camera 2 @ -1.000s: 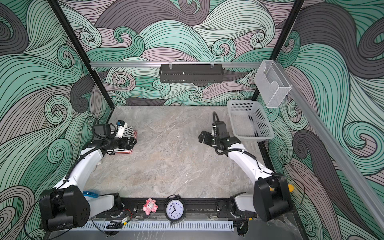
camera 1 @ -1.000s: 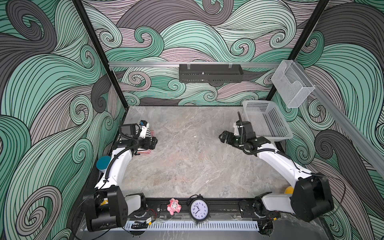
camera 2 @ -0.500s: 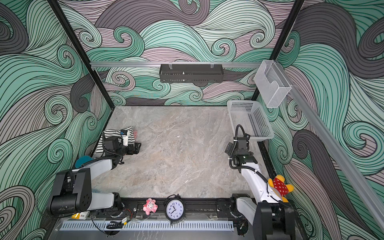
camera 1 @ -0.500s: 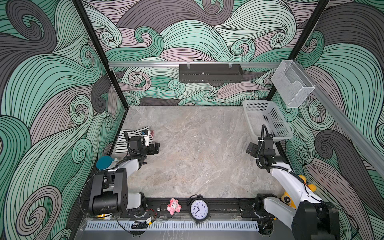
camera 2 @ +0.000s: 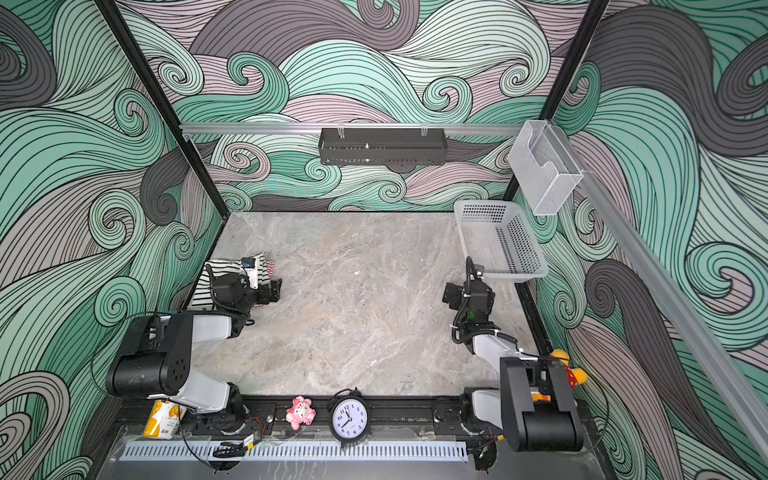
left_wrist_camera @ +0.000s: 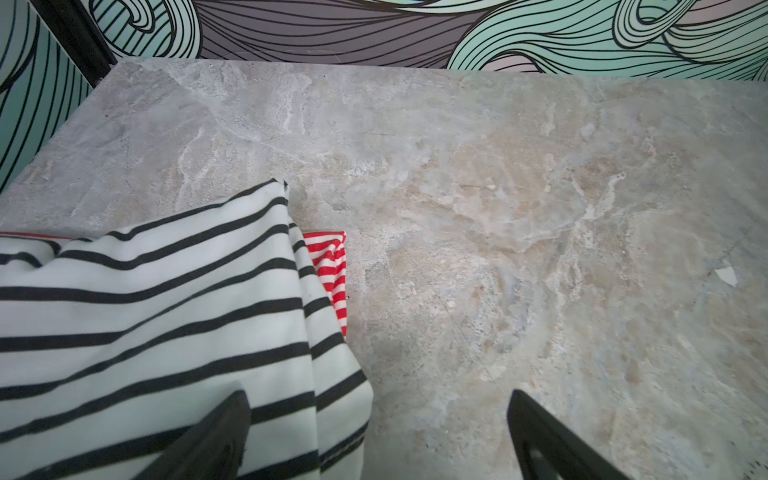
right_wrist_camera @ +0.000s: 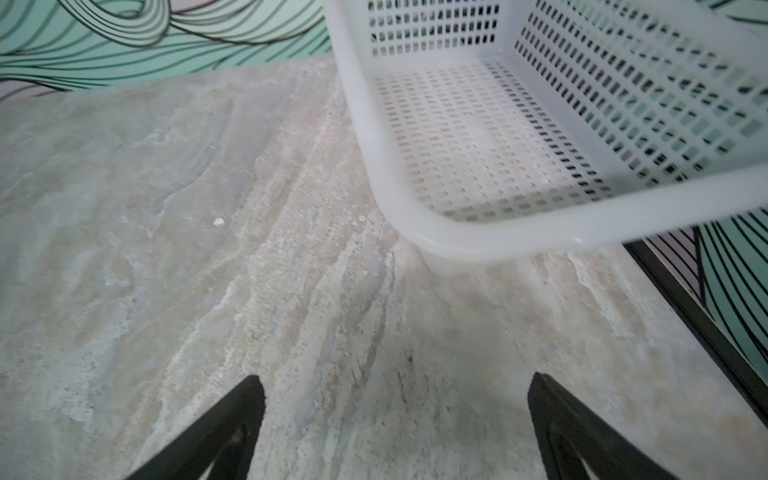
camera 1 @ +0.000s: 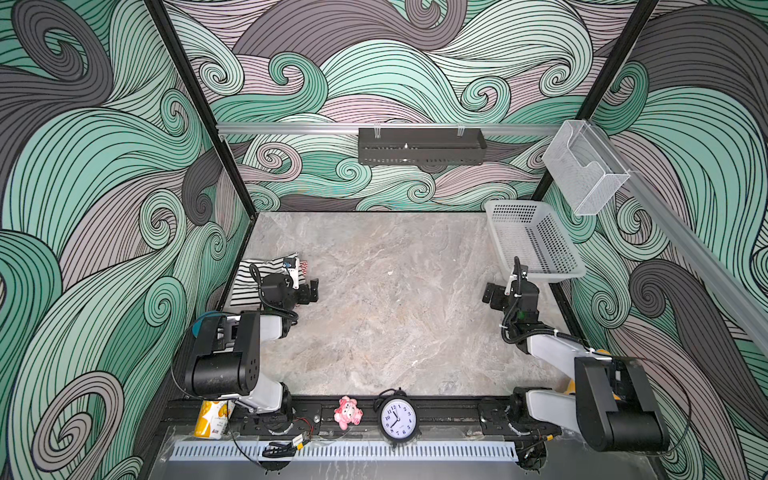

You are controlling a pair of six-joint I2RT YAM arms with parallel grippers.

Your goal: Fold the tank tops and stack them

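Tops: you have both in one pile at the left edge of the table (camera 1: pixel 395 328), mid-height in both top views. The black-striped top (camera 1: pixel 248 279) lies uppermost, folded, its layers a little rumpled in the left wrist view. The red-striped top (camera 1: pixel 304 267) lies beneath it. Only a narrow strip of it shows past the right edge of the black-striped one.

Left gripper (camera 1: pixel 311 291): jaws wide apart, holding nothing. In both top views it sits at the lower right corner of the pile and points right, toward the middle of the table. In the left wrist view one finger (left_wrist_camera: pixel 216 436) is over the black-striped cloth and the other is over bare stone. You cannot tell whether the finger touches the cloth.

Right gripper (camera 1: pixel 491 293): jaws wide apart, holding nothing. In both top views it is on the right side of the table and points left. It is just below the near rim of the basket (camera 1: pixel 540 275). In the right wrist view both fingers are over bare stone, with the basket's corner just beside them.

Basket: stands on the table against the right wall, well apart from the pile.

Front rail, bottom centre of frame: clock (camera 1: pixel 398 417), with a pink toy (camera 1: pixel 348 411) just left of it.
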